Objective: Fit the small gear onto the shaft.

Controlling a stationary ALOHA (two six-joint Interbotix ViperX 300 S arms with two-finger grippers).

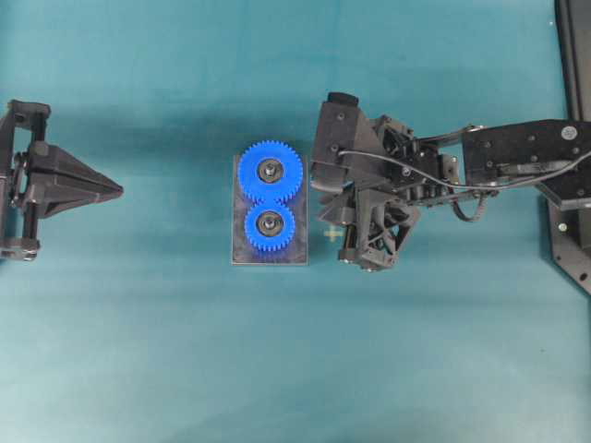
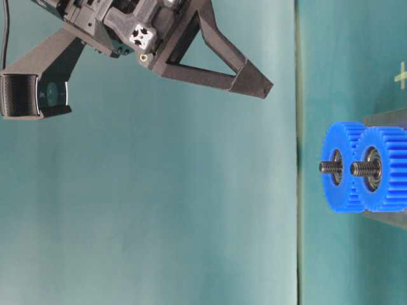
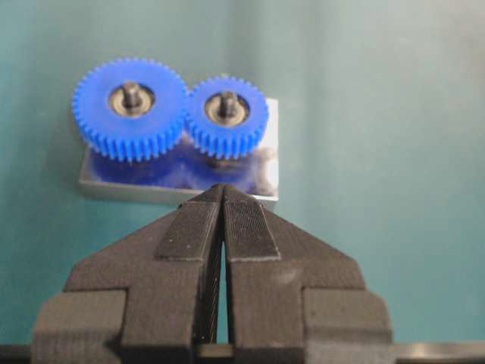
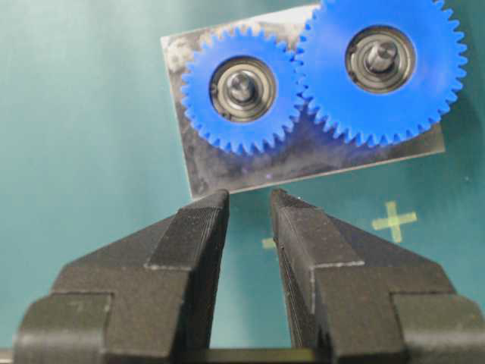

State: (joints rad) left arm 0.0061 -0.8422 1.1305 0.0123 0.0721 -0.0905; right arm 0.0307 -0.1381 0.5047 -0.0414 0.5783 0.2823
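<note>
On my counter (image 1: 138,351) the small gear (image 1: 270,227), light, rigid plastic best pinched across its toothed rim, sits on the shaft (image 4: 242,89) meshed with the larger gear (image 1: 271,172), my right claw (image 4: 248,208) slightly apart and empty, left claw (image 3: 223,199) together.

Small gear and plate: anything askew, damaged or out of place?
Nothing stands out. The small gear sits flat on its shaft, teeth meshed with the larger gear, on the plate. Neither gripper holds anything.

Left gripper (image 3: 222,199) fingers together; right gripper (image 4: 250,205) fingers slightly apart.
</note>
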